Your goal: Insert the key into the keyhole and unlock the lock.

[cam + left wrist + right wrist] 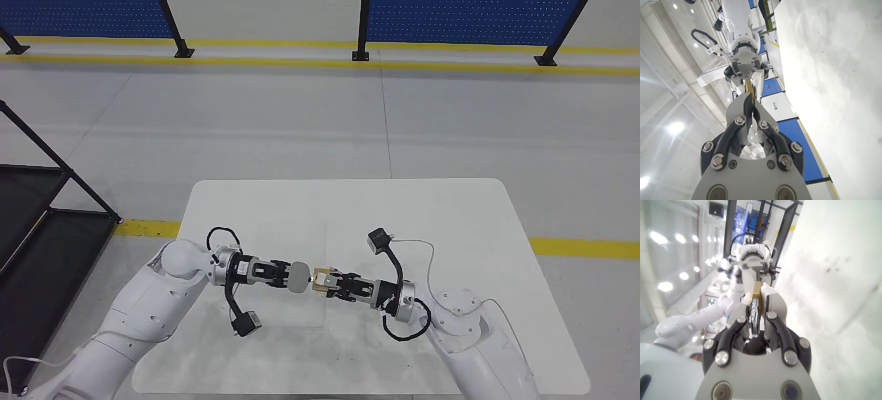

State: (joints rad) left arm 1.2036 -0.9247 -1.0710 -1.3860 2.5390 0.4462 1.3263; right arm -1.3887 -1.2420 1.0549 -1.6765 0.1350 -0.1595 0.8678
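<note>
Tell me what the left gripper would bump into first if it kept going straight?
The lock, probably. The left gripper, shut on the key, points right at it, and the right gripper holds it just ahead. They look almost touching, though depth is hard to judge.

A white table [460,210] stands on pale grey floor [300,120] crossed by yellow lines [585,247], blue fence panels [450,20] behind, a black rack [50,235] off its left edge, ceiling lights [676,127] overhead.

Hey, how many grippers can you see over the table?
2. Left gripper over the table's middle, shut on the key; right gripper facing it, shut on the lock.
</note>
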